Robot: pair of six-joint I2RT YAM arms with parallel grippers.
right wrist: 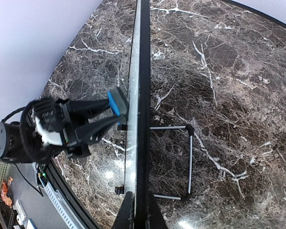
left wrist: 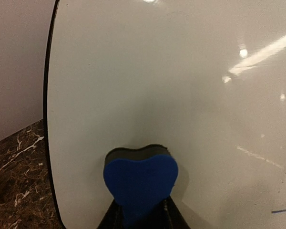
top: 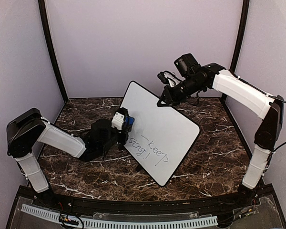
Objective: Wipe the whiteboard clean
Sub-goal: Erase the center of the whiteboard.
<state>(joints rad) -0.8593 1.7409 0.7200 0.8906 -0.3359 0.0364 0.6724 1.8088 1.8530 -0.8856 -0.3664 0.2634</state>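
Top external view: the whiteboard (top: 159, 129) stands tilted at the middle of the desk (top: 214, 157), propped on a wire stand (right wrist: 188, 162). The left fingers (right wrist: 93, 106) pinch a blue eraser (left wrist: 140, 183) against its left part. The right fingers (right wrist: 125, 217) pinch its far top edge.

A dark brown marble-patterned worktop (top: 214, 157), veined with white, forms the floor of the enclosure. Plain pale lilac panel walls (top: 143, 43) close it at the back and on both sides, joined by slim black corner posts (top: 54, 57). The light is soft and even, with small bright glints on the polished stone.
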